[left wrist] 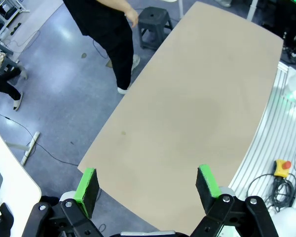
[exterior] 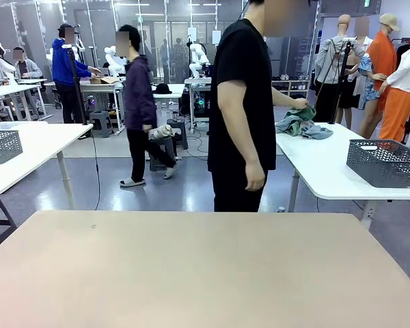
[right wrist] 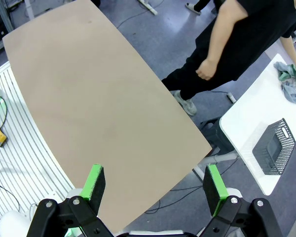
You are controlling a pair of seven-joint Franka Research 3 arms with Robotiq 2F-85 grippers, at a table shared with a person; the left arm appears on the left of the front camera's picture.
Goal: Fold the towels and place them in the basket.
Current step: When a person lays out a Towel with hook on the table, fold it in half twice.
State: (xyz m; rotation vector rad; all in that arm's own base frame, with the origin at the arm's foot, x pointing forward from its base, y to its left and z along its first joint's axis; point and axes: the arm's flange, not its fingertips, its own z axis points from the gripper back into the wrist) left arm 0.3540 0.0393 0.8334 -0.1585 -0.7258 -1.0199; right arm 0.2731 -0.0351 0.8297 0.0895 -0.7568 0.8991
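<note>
A crumpled pile of towels (exterior: 302, 126), green and grey-blue, lies on a white side table (exterior: 328, 171) at the right; the towels (right wrist: 288, 79) appear there too. The person in black (exterior: 240, 109) stands at the far side of my table with one hand (exterior: 301, 104) on the pile. The dark grey lattice basket (exterior: 386, 162) sits on that same white table, nearer me; the basket (right wrist: 275, 147) is also in the right wrist view. My left gripper (left wrist: 148, 185) hangs open high above the beige table (left wrist: 197, 98). My right gripper (right wrist: 155, 183) is open above it too, holding nothing.
The beige tabletop (exterior: 205, 273) in front of me is bare. Another grey lattice basket (exterior: 1, 145) stands on a white table at the left. A black stool (left wrist: 153, 19) stands by the table's far edge. Other people move in the background.
</note>
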